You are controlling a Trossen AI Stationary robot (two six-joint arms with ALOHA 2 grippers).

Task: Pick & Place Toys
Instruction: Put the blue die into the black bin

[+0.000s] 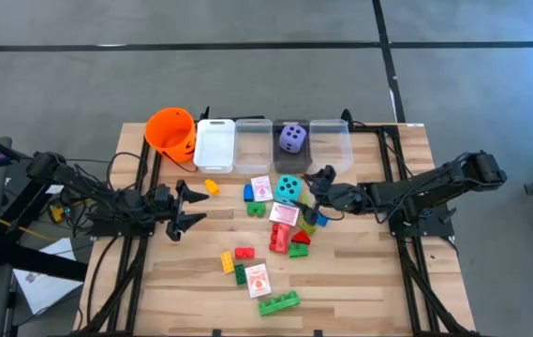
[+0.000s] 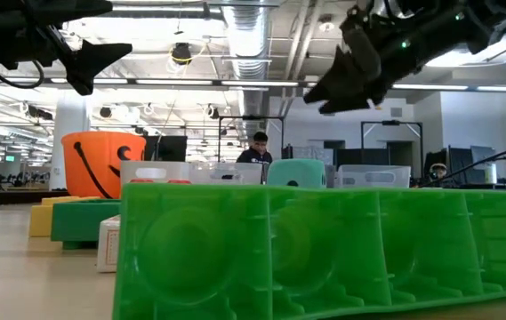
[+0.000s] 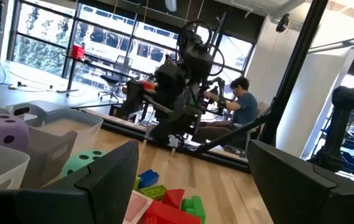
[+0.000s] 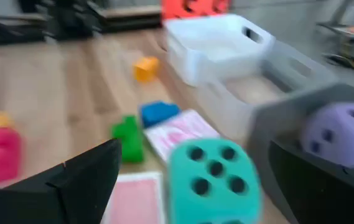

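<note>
**Teal die next in line**

Teal and soft, the die (image 1: 288,188) sits on the tabletop (image 1: 360,281) just in front of the clear bins (image 1: 273,140), a pink-white card (image 1: 261,187) beside it. We judge it light and squashy, best taken across two opposite flat faces. A cube has no long axis; a dotted face points up. Our right gripper (image 1: 315,183) hangs spread and empty just beside it. Our left gripper (image 1: 191,208) waits, also spread, near the yellow brick (image 1: 212,187).

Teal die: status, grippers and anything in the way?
Right gripper open, hovering beside teal die, empty. Left gripper open, waiting left of the toys. Purple die already binned. Cards crowd the teal die.
</note>
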